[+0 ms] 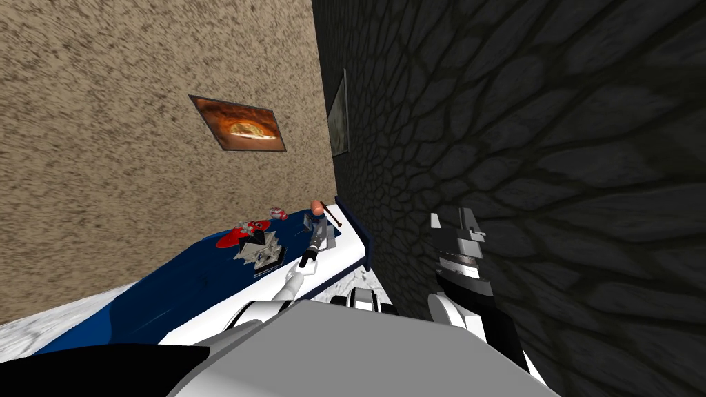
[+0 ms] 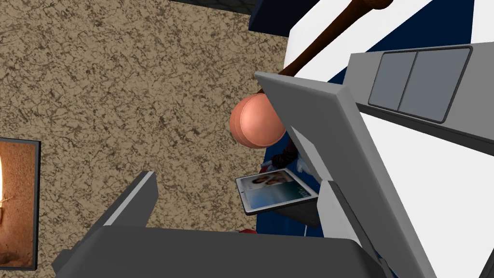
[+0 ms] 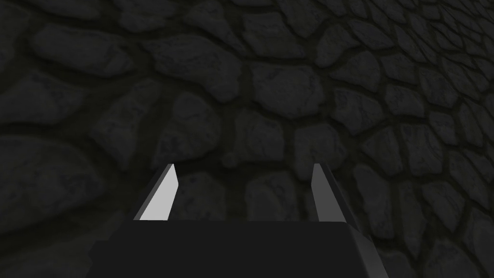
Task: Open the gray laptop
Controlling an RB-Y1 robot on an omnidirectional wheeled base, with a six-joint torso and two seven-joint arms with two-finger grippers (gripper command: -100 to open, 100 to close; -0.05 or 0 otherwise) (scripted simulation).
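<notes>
Spread open, the left claw (image 2: 236, 181) apparently touched the flat grey laptop's half-raised lid (image 2: 313, 120); a steady, arcing push suited it.

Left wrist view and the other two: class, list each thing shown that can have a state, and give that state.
laptop: partly open, trackpad showing.
left claw: open, one finger at the laptop's raised half.
right claw: open, empty, facing the dark stone wall.
tablet: screen showing a picture.
</notes>
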